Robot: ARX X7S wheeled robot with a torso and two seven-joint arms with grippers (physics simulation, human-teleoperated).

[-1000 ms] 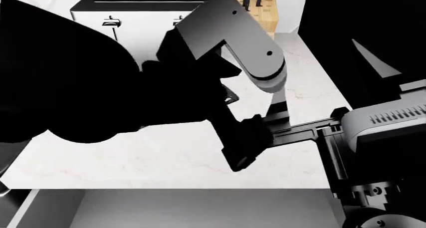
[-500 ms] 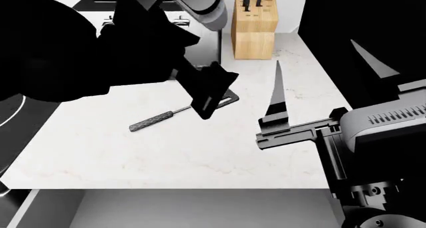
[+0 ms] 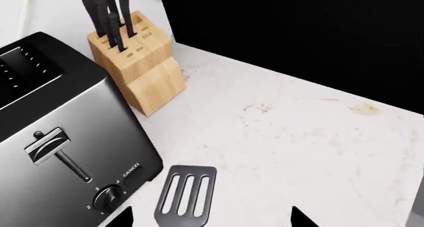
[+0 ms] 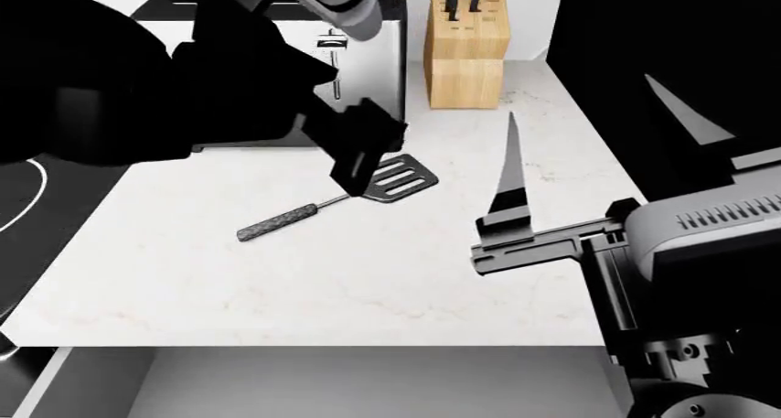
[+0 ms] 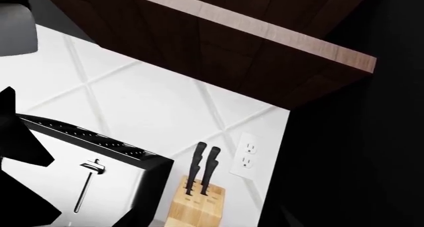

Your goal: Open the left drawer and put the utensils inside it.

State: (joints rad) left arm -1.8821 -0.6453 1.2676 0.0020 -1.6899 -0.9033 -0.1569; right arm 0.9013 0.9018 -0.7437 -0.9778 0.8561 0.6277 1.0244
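Spatula (image 4: 332,201) of grey slotted metal with a knurled dark-grey handle lies flat on the white marbled bench (image 4: 366,281), its head just beneath the left hand (image 4: 354,166). Slim, stiff and light, it likely slips on the stone; the knurled handle looks the surest hold. The left hand's fingers appear apart, holding nothing. The right hand (image 4: 500,240) seems open, empty, well to the side. Half a second ago the left hand covered the head; now it has drawn toward the steel toaster (image 3: 59,152).

White faintly veined worktop (image 4: 366,290); grey slotted spatula (image 4: 329,203) with knurled dark-grey handle; pale wooden knife block (image 4: 465,57), black handles; silver-and-black toaster (image 3: 59,152).
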